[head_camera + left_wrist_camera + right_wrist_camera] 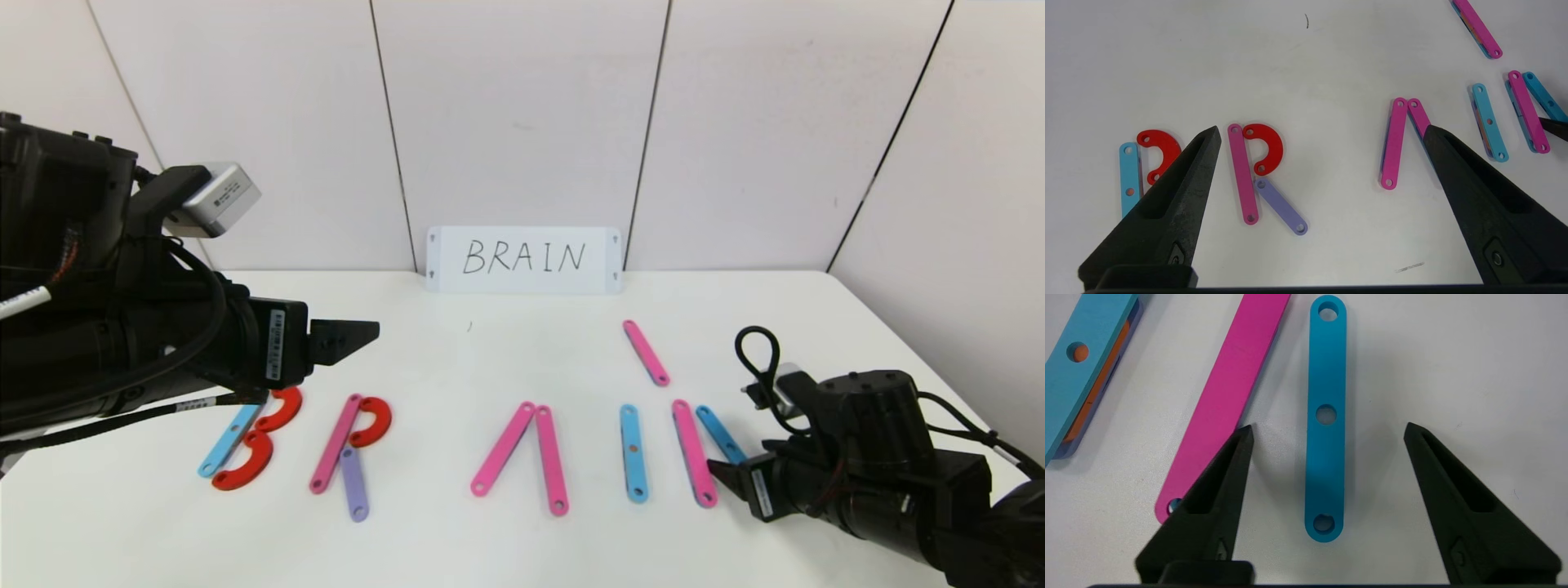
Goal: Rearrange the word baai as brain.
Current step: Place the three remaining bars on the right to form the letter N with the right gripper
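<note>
Right gripper sits low at the near right of the white table, fingers spread and released, holding nothing. The darker blue flat plastic strip with three holes lies flat on the table between the two black fingertips, apart from both. The pink flat plastic strip lies just left of it, one fingertip over its near end. A light blue strip lies further left, standing as the I.

The rest of the plastic-piece word runs leftward: two pink strips as an inverted V, then an R from a pink strip, red C-curve and purple strip, then a B from a light blue strip and two red curves. A spare pink strip lies farther back.

Left gripper hangs above the B and R, fingers wide apart, empty. White card with BRAIN handwritten stands at the far wall.
</note>
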